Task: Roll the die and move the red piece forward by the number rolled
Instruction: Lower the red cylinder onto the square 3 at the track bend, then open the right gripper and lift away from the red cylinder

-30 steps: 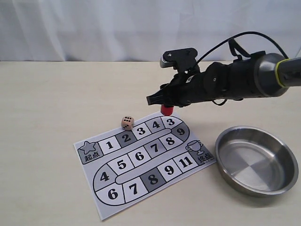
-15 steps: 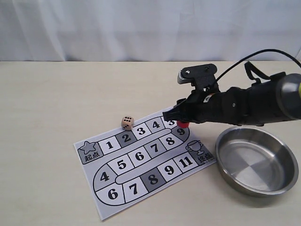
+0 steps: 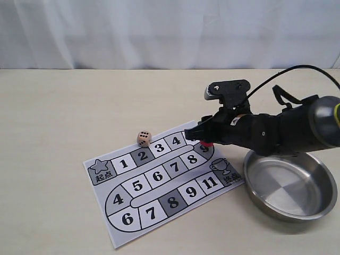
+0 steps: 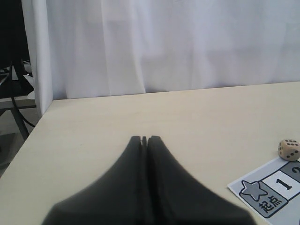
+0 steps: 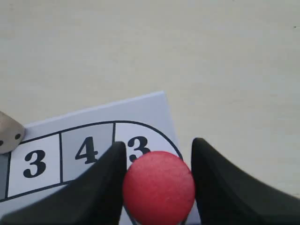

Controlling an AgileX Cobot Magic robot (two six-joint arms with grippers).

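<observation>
Clamped across the red piece (image 5: 158,187) by the right gripper (image 5: 158,145), with one black finger pressed to each rounded side. Held at the far right bend of the board (image 3: 119,234), over the curve between squares 3 and 9. From the exterior view, only a sliver of red visible under the fingertips. Cannot tell whether seated on the paper or just clear of it.

Judged light, rigid and matte, so probably not slick against hard fingers. Best taken as here: squarely across the round body, with a modest squeeze and no twisting. Likely to topple or skid if let go tilted or above the sheet, so better set flat on the square first. Worth noting the thin paper too, apt to shift if dragged on.

Further left, just past the far edge of the board by square 2, find the die (image 3: 143,138), resting on the table and well apart from the fingers. Small, hard and light by the look of it; top face too small to read with confidence.

To the near right, just beside the board's corner, a steel dish (image 3: 287,212).

At the left gripper (image 4: 144,140), pressed together on nothing, far off to the left.
</observation>
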